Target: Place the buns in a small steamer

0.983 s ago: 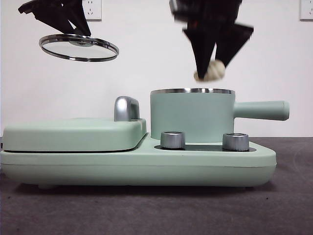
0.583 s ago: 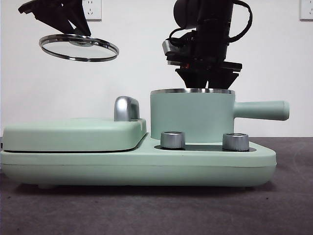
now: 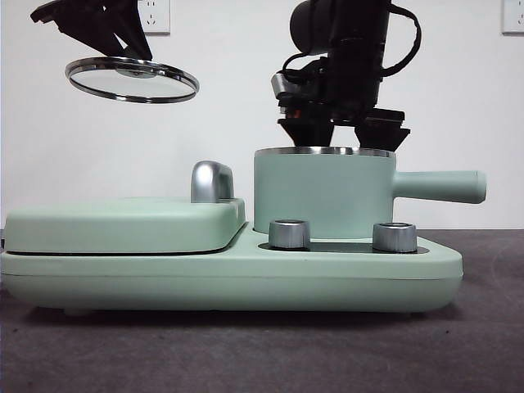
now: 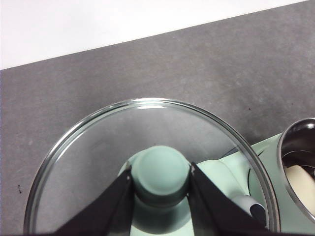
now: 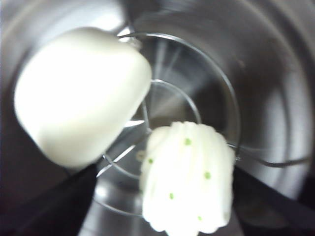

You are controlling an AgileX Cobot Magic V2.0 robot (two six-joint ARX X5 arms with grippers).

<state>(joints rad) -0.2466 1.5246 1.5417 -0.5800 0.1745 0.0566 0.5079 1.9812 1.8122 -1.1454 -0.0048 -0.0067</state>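
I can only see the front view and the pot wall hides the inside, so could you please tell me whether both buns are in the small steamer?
Observer: Yes, the smooth bun and the ridged bun both lie inside the small steamer.
Operator: Is the right gripper gripping either?
Observer: No, the right gripper is open, its jaws clear of the ridged bun on both sides.
Operator: What are they resting on?
Observer: A wire rack in the bottom.

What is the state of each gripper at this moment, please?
Left gripper: closed on the green knob of the glass lid, held up in the air.
Right gripper: open, down at the small steamer, fingers apart around the flecked bun.
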